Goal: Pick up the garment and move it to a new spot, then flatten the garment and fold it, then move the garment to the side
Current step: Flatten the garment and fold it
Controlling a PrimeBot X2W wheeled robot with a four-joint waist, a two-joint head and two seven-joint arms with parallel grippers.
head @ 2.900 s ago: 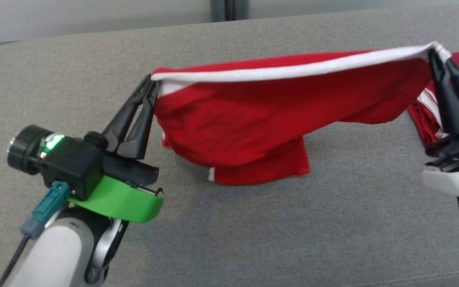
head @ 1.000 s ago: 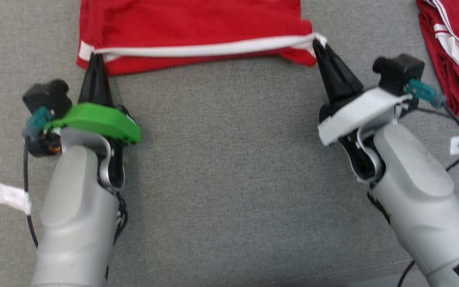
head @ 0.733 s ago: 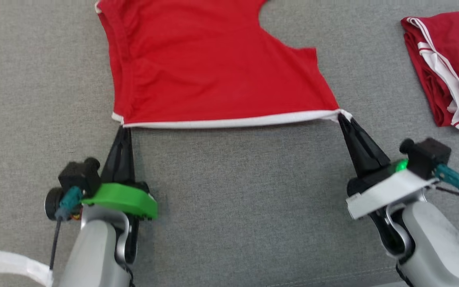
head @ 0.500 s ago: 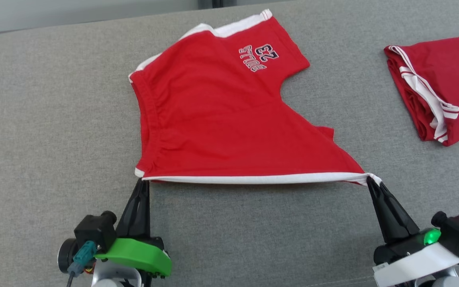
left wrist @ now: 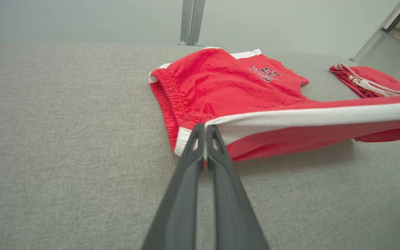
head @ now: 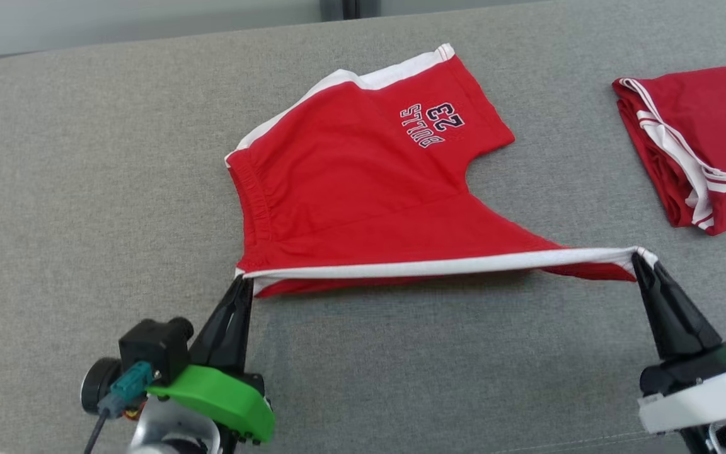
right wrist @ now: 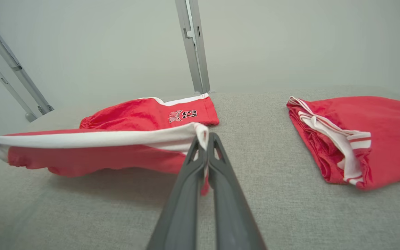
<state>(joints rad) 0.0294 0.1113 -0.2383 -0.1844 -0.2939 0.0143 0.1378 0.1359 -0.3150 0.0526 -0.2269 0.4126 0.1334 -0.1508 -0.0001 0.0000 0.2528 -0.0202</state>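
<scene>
Left tool [head: 246, 284] is pressed together, pinching the waistband corner of the shorts [head: 363, 189] — only a sliver of the white stripe [head: 438, 268] sits in its tips. The stripe runs taut from there to the right tool [head: 640, 258], likewise clamped, on the leg-hem corner. That edge hangs above the table [head: 86, 157]. The rest lies ahead of both tools, print up.

Risks:
- Thin bite slips if the tools spread wider, so the edge drops and the fold skews.
- Uneven carry forward drags the lower layer and bunches it.
- A folded red garment [head: 697, 139] lies right of the right tool — a wide swing could snag it.
</scene>
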